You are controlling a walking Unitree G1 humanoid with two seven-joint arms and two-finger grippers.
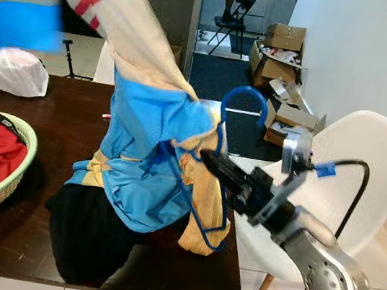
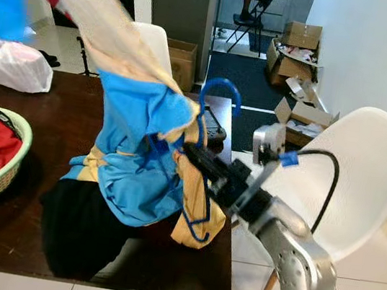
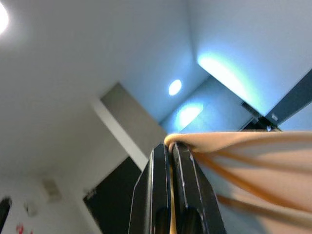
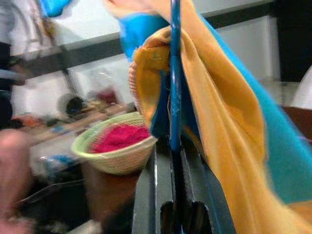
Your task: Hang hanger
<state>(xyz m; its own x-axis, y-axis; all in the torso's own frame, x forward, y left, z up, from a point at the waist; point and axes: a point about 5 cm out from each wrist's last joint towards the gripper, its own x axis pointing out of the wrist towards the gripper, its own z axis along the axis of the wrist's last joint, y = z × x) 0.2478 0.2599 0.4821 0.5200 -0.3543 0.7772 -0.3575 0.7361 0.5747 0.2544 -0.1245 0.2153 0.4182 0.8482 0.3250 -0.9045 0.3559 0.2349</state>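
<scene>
A blue plastic hanger [image 1: 248,95] stands upright over the table's right side, partly threaded into a blue, tan and red-striped garment [image 1: 144,130]. My right gripper [image 1: 213,161] is shut on the hanger's side bar; in the right wrist view the hanger [image 4: 175,73] runs straight up from between the shut fingers [image 4: 161,185], with yellow and blue cloth draped beside it. The garment stretches up to the top left. In the left wrist view my left gripper [image 3: 170,146] is shut on a tan edge of the garment [image 3: 243,141], raised toward the ceiling.
The dark wooden table [image 1: 51,124] carries a black cloth [image 1: 86,231] under the garment, a green basket [image 1: 17,177] of red laundry at the left and a white plastic bag [image 1: 11,70] at the back left. A white chair [image 1: 365,163] stands right of the table. Cardboard boxes [image 1: 286,38] lie beyond.
</scene>
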